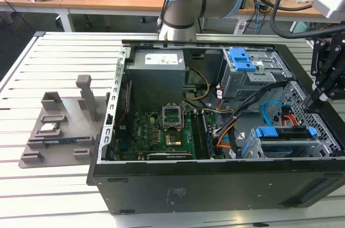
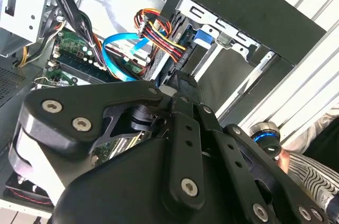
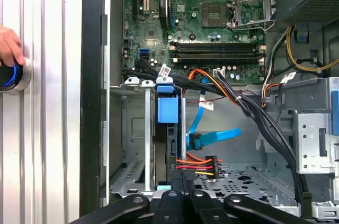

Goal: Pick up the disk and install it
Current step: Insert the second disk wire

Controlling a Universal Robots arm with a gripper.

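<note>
Disk: the disk point(image 1: 284, 133) stands on edge in the cage point(image 1: 323, 144), at the corner of the case point(image 1: 215, 185) on the exterior view's right. Its blue frame is uppermost.
Disk, from the wrist: in the first wrist view the disk point(image 3: 169, 123) is a thin slab between the cage rails, blue tab on top.
Long axis: it runs along the exterior view's left-right line, parallel to the near wall of the case.
Gripper: the gripper point(image 1: 312, 103) hangs over the case's edge on the exterior view's right, well clear of the disk and cage.
Bearing: from the gripper point(image 3: 183, 181) the slab stretches straight away toward the motherboard point(image 3: 212, 17). So they're in line, end-on.
Grip: it is standing clear of the disk.
Depth: looks part-way down the slot, by my reading. Whether it is fully seated I can't tell.
Neighbours: a red-yellow cable bundle point(image 3: 197, 163) and a blue cable point(image 3: 214, 136) sit just beside the cage.
Bystander: a hand point(image 3: 7, 44) rests on a blue-lit button point(image 3: 9, 75) on the slatted surface point(image 3: 53, 128), well clear of the case.
</note>
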